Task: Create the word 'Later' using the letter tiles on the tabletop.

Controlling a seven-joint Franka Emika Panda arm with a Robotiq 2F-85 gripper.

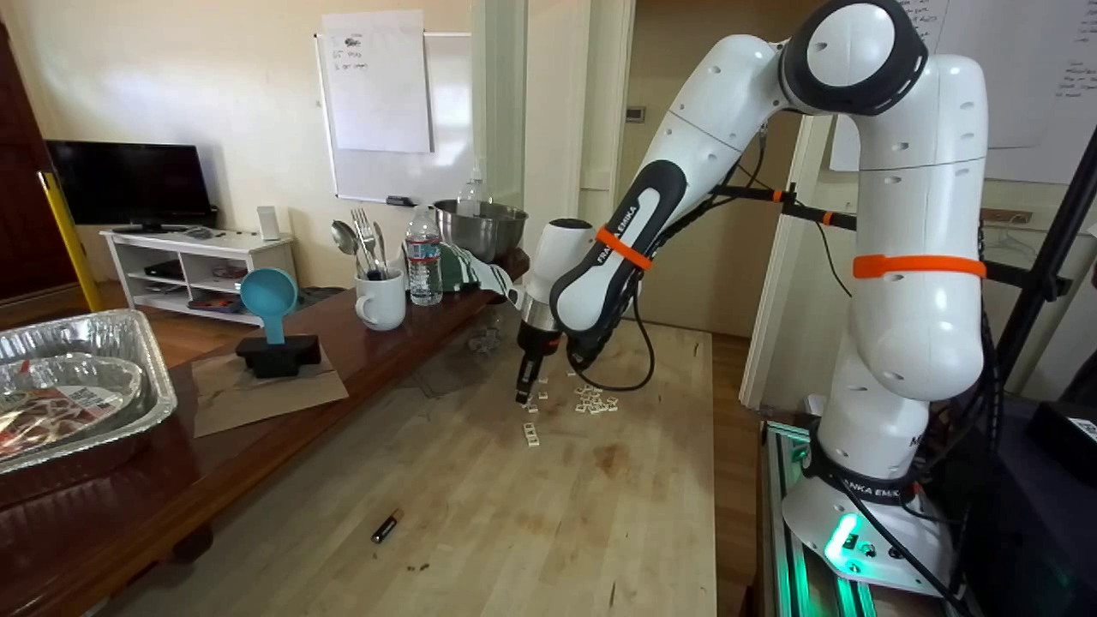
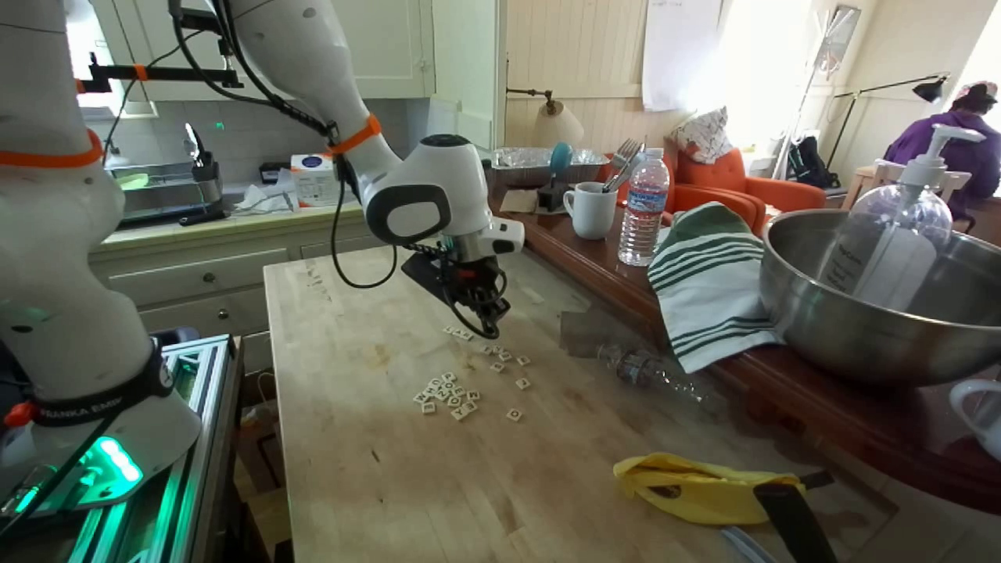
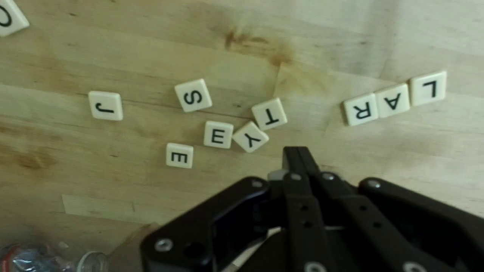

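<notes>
Fingertips are being pressed together, one flat against the other, as the gripper is being held low over the tabletop and angled down among the letter tiles! On the right of the wrist view a short row is being shown, letters upside down: the R tile and the A tile are being seen edge to edge, and the L tile is being spied tight beside the A, a touch higher. Closer to the gripper, the Y tile is being flanked by the T tile and an E tile, with a second E tile near but apart. Above that E pair the S tile is being spotted, with the J tile well off to the left. And what a crowd is being revealed in an exterior view: a bigger cluster is being seen bunched loosely on the tabletop, while off to its right a yellow pouch and a clear bottle are being glimpsed. In an exterior view a battery is being noticed on the tabletop, and on the dark ledge alongside, cutlery is being held upright by a white mug
</notes>
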